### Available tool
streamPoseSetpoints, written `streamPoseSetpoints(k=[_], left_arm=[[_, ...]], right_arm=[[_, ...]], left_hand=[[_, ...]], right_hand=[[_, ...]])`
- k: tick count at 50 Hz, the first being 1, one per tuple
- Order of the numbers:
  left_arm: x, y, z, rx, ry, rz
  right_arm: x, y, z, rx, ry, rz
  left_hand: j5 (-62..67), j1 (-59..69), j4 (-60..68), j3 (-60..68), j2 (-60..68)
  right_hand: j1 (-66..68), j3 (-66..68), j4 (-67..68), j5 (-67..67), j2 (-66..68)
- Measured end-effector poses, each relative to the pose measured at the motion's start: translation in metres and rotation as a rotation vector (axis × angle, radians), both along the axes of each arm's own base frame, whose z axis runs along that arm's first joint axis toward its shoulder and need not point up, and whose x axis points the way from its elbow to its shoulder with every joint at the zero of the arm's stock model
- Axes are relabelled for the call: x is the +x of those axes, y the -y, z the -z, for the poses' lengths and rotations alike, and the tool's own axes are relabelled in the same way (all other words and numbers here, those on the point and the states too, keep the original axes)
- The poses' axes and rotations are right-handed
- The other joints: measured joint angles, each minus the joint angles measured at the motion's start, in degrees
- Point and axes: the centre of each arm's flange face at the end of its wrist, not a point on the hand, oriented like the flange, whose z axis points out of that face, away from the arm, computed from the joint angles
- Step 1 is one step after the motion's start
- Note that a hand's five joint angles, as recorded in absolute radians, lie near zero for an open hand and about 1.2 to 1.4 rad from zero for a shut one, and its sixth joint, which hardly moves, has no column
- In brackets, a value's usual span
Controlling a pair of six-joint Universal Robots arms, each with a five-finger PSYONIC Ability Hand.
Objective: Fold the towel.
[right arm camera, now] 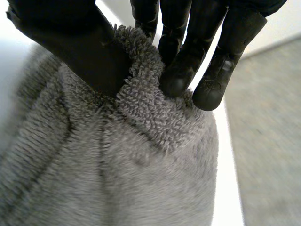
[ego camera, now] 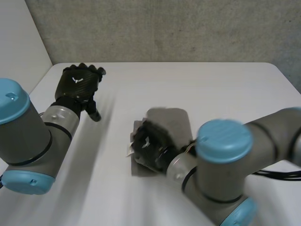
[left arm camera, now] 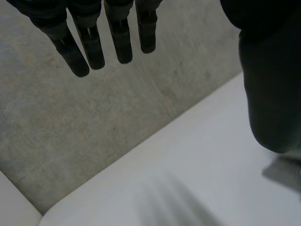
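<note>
Towel [ego camera: 170, 123] lies mid table [ego camera: 221, 89], directly under the right hand [ego camera: 149, 143], which pinches a terry fold between thumb and fingers. The left hand [ego camera: 77, 82], straight-fingered and empty, hovers well apart.

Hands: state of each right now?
Left hand: open, holding nothing.
Right hand: shut on the towel, a bunch pinched between thumb and fingers.

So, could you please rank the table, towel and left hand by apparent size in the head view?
1. table
2. towel, partly under the right hand
3. left hand, nearly the towel's size, so unsure
</note>
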Motion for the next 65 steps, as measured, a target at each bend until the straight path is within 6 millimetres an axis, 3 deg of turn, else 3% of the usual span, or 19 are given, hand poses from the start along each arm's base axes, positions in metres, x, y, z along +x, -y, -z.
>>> streamPoseSetpoints(k=[1,4,9,16,22,27,37,43,53,65], left_arm=[[0.0,0.0,-0.002,0.004,-0.025,0.0],[0.001,-0.002,-0.006,0.02,-0.098,0.002],[0.001,-0.003,-0.009,0.039,-0.163,0.006],[-0.001,-0.001,-0.01,0.049,-0.205,0.009],[-0.011,-0.004,-0.002,0.078,-0.216,0.038],[-0.034,-0.016,0.017,0.13,-0.201,0.103],[-0.083,-0.042,0.063,0.225,-0.13,0.234],[-0.094,-0.043,0.081,0.265,-0.098,0.255],[-0.088,-0.042,0.107,0.299,0.032,0.235],[-0.069,-0.031,0.11,0.28,0.116,0.16]], right_arm=[[0.004,-0.006,0.007,0.001,-0.018,-0.029],[0.007,-0.016,0.015,0.007,-0.033,-0.066],[-0.004,-0.008,-0.002,0.064,0.044,0.002],[-0.047,0.033,-0.038,0.258,0.274,0.246],[-0.081,0.067,-0.047,0.402,0.419,0.434],[-0.098,0.084,-0.044,0.496,0.46,0.537],[-0.092,0.102,-0.012,0.704,0.483,0.617],[-0.088,0.112,0.0,0.753,0.51,0.638],[-0.079,0.119,0.013,0.764,0.504,0.631],[-0.061,0.109,0.027,0.787,0.463,0.59]], left_hand=[[-0.58,-0.39,-0.56,-0.54,-0.81],[-3.84,-3.44,-3.85,-3.68,-4.23],[-4.67,-3.95,-4.16,-4.38,-4.87],[-4.71,-3.95,-4.16,-4.38,-4.87],[-4.52,-3.95,-4.16,-4.37,-4.86],[-4.51,-3.95,-4.17,-4.37,-4.86],[-4.52,-3.95,-4.17,-4.37,-4.86],[-4.5,-3.95,-4.17,-4.37,-4.85],[-2.88,-3.86,-4.02,-4.1,-4.61],[-2.15,-3.82,-4.02,-3.87,-4.58]], right_hand=[[0.0,-0.08,-0.07,-0.01,0.0],[-27.17,-26.36,-27.3,-26.81,-27.7],[-59.74,-60.78,-61.14,-61.92,-58.07],[-62.2,-62.94,-62.23,-62.72,-58.63],[-62.23,-62.94,-62.23,-62.72,-58.63],[-62.24,-62.94,-62.23,-62.72,-58.63],[-62.43,-62.94,-62.23,-62.72,-58.63],[-62.43,-62.94,-62.23,-62.72,-58.63],[-62.43,-62.94,-62.23,-62.72,-58.63],[-62.52,-62.94,-62.23,-62.72,-58.63]])
